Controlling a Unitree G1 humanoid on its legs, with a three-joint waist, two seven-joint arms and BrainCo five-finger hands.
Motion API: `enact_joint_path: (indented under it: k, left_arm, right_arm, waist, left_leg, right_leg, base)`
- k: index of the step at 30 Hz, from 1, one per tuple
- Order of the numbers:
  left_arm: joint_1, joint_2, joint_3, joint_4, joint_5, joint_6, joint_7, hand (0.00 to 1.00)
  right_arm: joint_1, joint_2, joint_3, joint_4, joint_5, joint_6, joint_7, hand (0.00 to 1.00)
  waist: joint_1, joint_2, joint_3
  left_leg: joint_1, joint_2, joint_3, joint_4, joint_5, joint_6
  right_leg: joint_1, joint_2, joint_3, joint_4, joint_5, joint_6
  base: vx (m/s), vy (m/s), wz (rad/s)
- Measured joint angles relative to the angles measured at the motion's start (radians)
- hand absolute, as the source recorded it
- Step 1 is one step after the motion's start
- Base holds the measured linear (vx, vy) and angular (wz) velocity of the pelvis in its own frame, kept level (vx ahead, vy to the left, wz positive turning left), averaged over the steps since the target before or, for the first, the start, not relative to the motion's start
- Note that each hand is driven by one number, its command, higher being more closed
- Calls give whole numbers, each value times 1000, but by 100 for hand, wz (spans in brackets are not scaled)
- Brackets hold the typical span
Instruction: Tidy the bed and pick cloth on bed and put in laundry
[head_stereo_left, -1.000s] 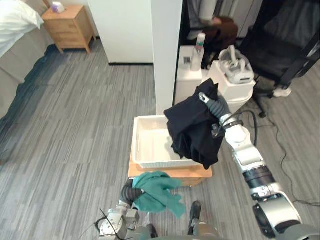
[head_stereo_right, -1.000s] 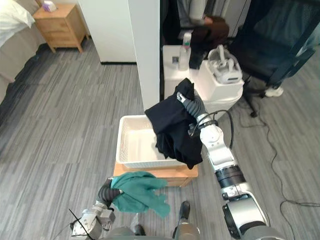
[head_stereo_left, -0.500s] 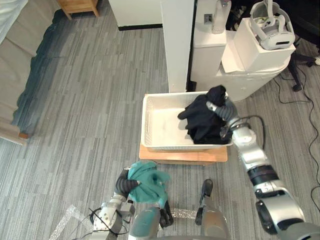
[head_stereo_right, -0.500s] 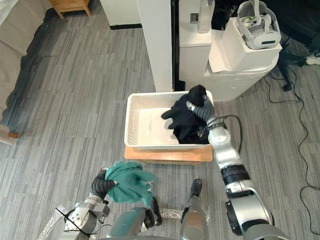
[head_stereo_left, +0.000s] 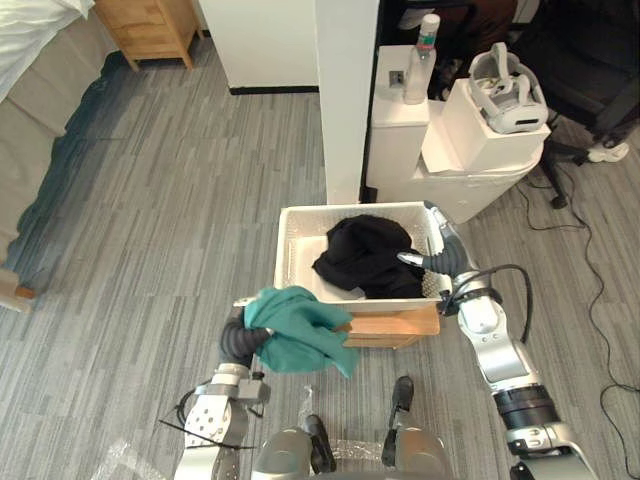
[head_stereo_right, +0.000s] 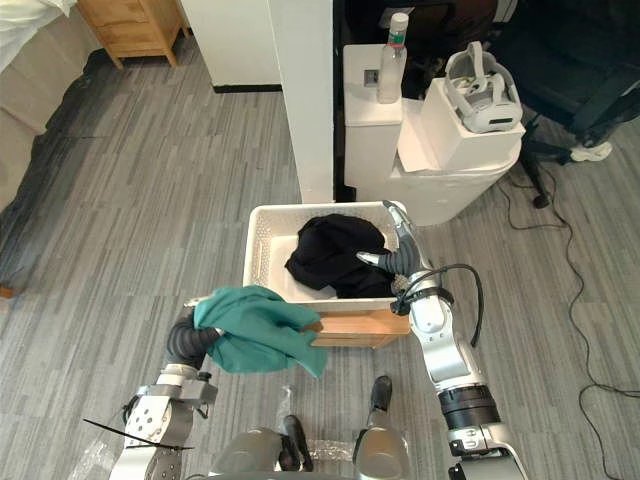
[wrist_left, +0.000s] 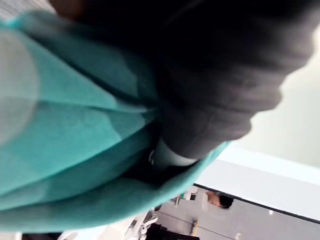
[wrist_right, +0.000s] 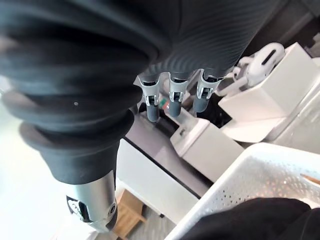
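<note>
The black cloth (head_stereo_left: 362, 255) is seen heaped inside the white basket (head_stereo_left: 291, 262); the right hand (head_stereo_left: 436, 252) is held at the basket's right rim, fingers straight, nothing gripped; the teal cloth (head_stereo_left: 296, 328) is gripped in the left hand (head_stereo_left: 240, 343) by the basket's near-left corner.

Basket's (head_stereo_left: 287, 258) left end lies bare — black cloth (head_stereo_left: 365, 258) covers the middle and right; pillar (head_stereo_left: 347, 100) close behind.

Garment (head_stereo_left: 365, 255) in basket (head_stereo_left: 283, 248) on crate (head_stereo_left: 395, 327), another cloth (head_stereo_left: 295, 330) at basket's front-left corner
</note>
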Motion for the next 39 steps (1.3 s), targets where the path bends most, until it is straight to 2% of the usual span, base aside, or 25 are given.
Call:
enact_joint_path:
  k: [3,4,7,9,11,15,16,19,20,24,25,28,29,33,35,36,39]
  left_arm:
    - [-46,1,37,-11,8,0,25,100]
    - [-160,24,111,-19,19,-1,77,100]
    - [-275,95,157,-19,60,-8,129,100]
    - [-315,123,165,-14,72,-11,143,100]
    - [-332,157,203,62,169,-58,165,100]
    - [-355,276,313,261,213,-59,255,100]
    - [-383,313,312,307,233,-46,273,100]
    - [-448,342,300,361,283,-39,283,100]
    - [-469,344,291,376,307,-39,289,100]
    - [-493,331,246,406,351,-29,296,100]
    - [-495,321,231,418,366,-29,296,100]
    - [-506,306,221,473,394,-19,295,100]
    - [-526,304,210,504,406,-5,295,100]
    - [-705,321,167,653,436,13,310,100]
    - [-776,345,138,693,439,16,322,100]
    - [-822,351,121,708,440,16,327,100]
    - [-839,346,103,711,443,15,342,100]
  right_arm:
    - [45,10,-37,-36,-20,1,-10,0]
    - [105,26,-70,-55,-18,3,-13,0]
    - [131,26,-99,-55,-6,14,-13,0]
    - [156,25,-125,-56,2,16,-13,0]
    - [230,24,-172,-58,38,11,-12,0]
    - [368,24,-230,-57,99,10,-9,0]
    - [397,24,-231,-57,101,9,-9,0]
    - [434,36,-231,-57,102,-7,-7,0]
    - [444,47,-230,-57,102,-10,-7,0]
    - [463,64,-227,-57,102,-11,-7,0]
    - [467,65,-226,-57,102,-11,-7,0]
    - [467,65,-205,-57,102,-12,-6,0]
    - [465,65,-189,-57,102,-14,-5,0]
    - [448,65,-135,-58,103,-33,-4,0]
    - [430,66,-109,-58,104,-38,-5,0]
    - [421,67,-92,-58,107,-44,-5,0]
    - [422,76,-65,-68,107,-46,-11,0]
  waist:
    - [-9,-8,-10]
    - [-22,-17,-54]
    - [-44,-20,-65]
    - [-45,-20,-68]
    - [-47,-15,-83]
    - [-68,-18,-91]
    - [-71,-23,-93]
    - [-81,-34,-109]
    - [-98,-37,-122]
    - [-116,-32,-125]
    - [-131,-28,-126]
    - [-136,-23,-124]
    - [-147,-18,-121]
    - [-155,10,-98]
    - [-160,19,-75]
    - [-171,28,-45]
    - [-188,36,-19]
  left_leg:
    - [22,1,4,-1,0,0]
    - [35,1,22,-9,-1,-1]
    - [41,3,32,-9,-1,-1]
    - [48,7,42,-12,-1,-2]
    - [53,14,44,-19,1,-6]
    - [63,25,55,-33,9,-19]
    - [61,26,61,-34,9,-20]
    - [54,29,79,-34,4,-27]
    - [42,30,86,-33,5,-27]
    - [33,33,108,-33,4,-28]
    - [22,33,111,-33,4,-28]
    - [19,38,136,-31,-2,-36]
    - [10,41,138,-25,-4,-39]
    - [-51,44,158,10,-9,-36]
    - [-77,48,167,28,-18,-30]
    - [-82,55,175,42,-24,-30]
    - [-89,70,200,63,-38,-34]
  right_leg:
    - [21,2,1,0,0,0]
    - [24,4,14,0,-1,-1]
    - [23,8,22,0,-2,-2]
    - [23,13,33,0,-4,-4]
    - [23,22,34,0,-8,-10]
    - [19,32,44,-1,-12,-15]
    - [15,36,49,-1,-12,-15]
    - [-6,45,71,-1,-15,-20]
    - [-18,46,74,-1,-15,-20]
    - [-44,50,103,-1,-11,-16]
    - [-59,51,106,-1,-11,-16]
    - [-77,60,131,-1,-7,-16]
    - [-85,62,133,-1,-7,-17]
    - [-156,60,160,-1,18,-29]
    - [-180,60,174,-1,26,-30]
    - [-183,62,180,-1,29,-29]
    - [-187,73,200,-1,30,-27]
  base:
    - [-38,14,-6]
    - [-87,25,-15]
    - [-81,3,-15]
    - [-43,-8,-16]
    - [-9,-33,-7]
    - [-7,-21,-11]
    - [-35,-16,-10]
    - [-43,-8,-21]
    - [-21,4,-11]
    - [0,14,-24]
    - [12,-3,-10]
    - [14,-3,-27]
    - [8,-5,-8]
    - [-33,14,-16]
    - [-62,17,-17]
    - [-83,14,-17]
    - [-53,-4,-22]
